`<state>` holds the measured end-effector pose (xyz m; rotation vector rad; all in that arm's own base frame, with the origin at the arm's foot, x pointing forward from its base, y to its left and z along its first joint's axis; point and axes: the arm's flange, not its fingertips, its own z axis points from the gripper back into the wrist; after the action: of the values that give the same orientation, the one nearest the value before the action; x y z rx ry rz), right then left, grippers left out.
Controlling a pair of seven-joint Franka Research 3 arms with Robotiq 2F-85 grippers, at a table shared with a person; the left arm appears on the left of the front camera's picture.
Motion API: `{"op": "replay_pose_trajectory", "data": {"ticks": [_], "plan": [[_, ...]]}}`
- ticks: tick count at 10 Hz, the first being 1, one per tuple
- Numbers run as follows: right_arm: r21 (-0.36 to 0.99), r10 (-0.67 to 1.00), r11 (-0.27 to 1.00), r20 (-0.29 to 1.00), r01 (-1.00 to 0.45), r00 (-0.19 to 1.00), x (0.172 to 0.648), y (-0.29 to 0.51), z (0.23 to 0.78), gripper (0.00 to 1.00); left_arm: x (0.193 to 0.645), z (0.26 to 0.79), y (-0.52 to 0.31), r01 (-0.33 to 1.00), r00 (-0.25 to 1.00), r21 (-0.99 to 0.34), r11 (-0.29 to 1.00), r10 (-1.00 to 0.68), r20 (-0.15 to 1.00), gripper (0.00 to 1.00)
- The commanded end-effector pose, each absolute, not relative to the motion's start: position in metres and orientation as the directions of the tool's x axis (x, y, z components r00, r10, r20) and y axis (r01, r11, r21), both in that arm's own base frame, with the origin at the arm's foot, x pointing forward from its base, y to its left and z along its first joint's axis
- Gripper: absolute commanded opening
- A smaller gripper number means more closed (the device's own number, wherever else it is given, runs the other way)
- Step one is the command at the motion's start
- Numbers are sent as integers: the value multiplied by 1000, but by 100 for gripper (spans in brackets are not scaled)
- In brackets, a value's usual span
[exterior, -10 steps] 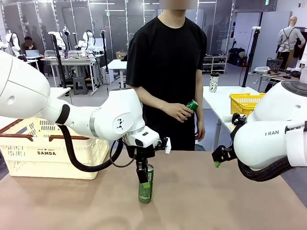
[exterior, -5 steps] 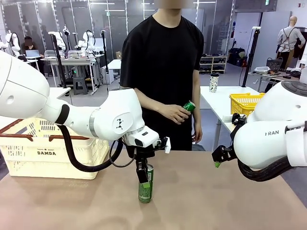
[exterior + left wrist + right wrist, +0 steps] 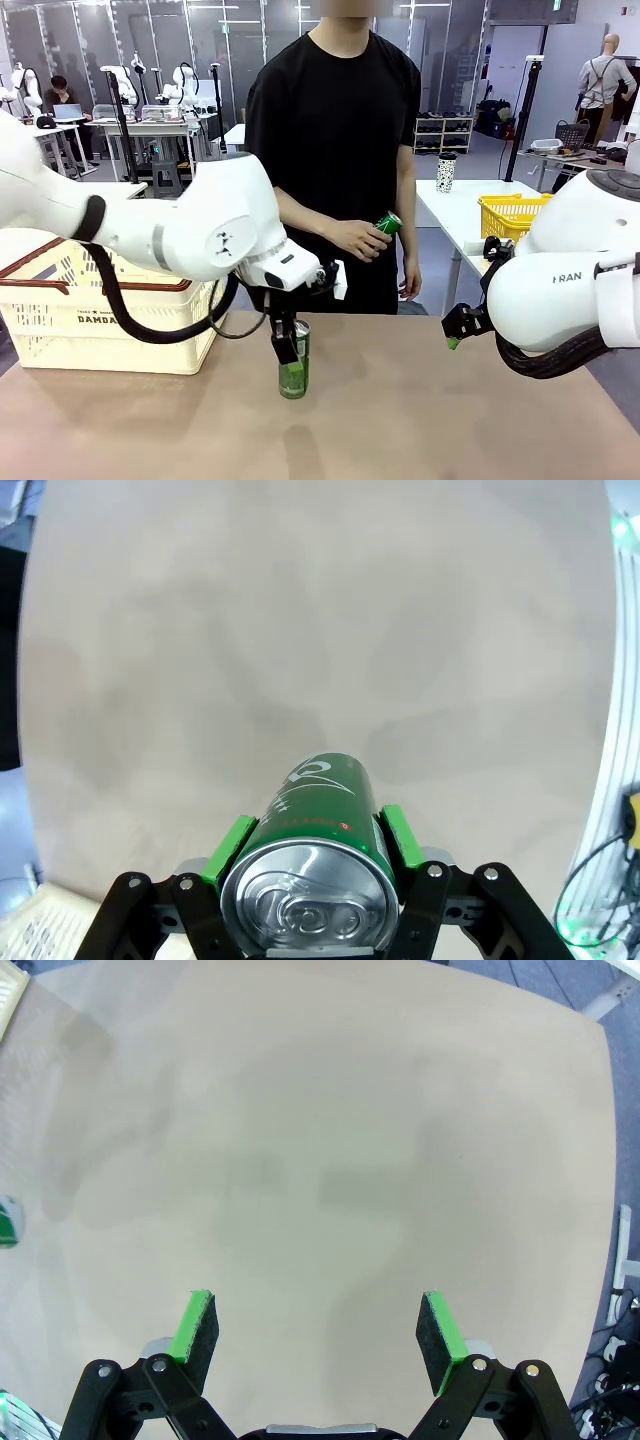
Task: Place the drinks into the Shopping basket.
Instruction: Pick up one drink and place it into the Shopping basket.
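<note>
My left claw (image 3: 287, 352) was clamped on the green can (image 3: 293, 375), one green pad on each side of its body just below the silver top. The can stood upright near the middle of the table (image 3: 450, 420). From the front I could not tell whether its base rested on the surface or hung just above it. My wrist camera looked straight down on the pull-tab, and the can sat square between the pads.

My right claw (image 3: 318, 1332) was on the right side of the table with its fingers wide apart and nothing between them, bare tabletop below.

The Shopping basket (image 3: 50, 335) sat at the left of the table, well apart from the can, with my own left arm reaching across in front of it. At the far side the person's hand (image 3: 355, 238) held a second green can (image 3: 388, 224), tilted, above the far edge of the table.

I judged the step in hand to be the carry: one drink was gripped and none had yet reached the basket as far as I could see. The next move called for lifting the can high enough to clear the dark rim and handles, swinging it left over the opening, lowering it inside and only then letting the pads part. The can the person held would probably be next.
</note>
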<state>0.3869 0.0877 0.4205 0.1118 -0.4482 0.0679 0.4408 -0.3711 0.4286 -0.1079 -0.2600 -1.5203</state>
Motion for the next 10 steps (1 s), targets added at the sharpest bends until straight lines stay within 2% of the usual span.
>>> {"op": "replay_pose_trajectory", "data": {"ticks": [1,4,6,9,10], "plan": [[96,37,992,436,-87,899,387,86,421,100,426,459,-342,983,78,142,120,-960,268,0],[96,37,992,436,-87,899,387,86,421,100,423,518,-297,955,126,211,209,-928,351,0],[96,37,992,436,-87,899,387,86,421,100,418,564,-260,906,208,277,321,-905,370,0],[96,37,992,436,-87,899,387,86,421,100,411,595,-222,876,277,275,396,-880,386,0],[96,37,992,436,-87,899,387,86,421,100,423,588,-236,904,216,263,336,-892,398,0]]}}
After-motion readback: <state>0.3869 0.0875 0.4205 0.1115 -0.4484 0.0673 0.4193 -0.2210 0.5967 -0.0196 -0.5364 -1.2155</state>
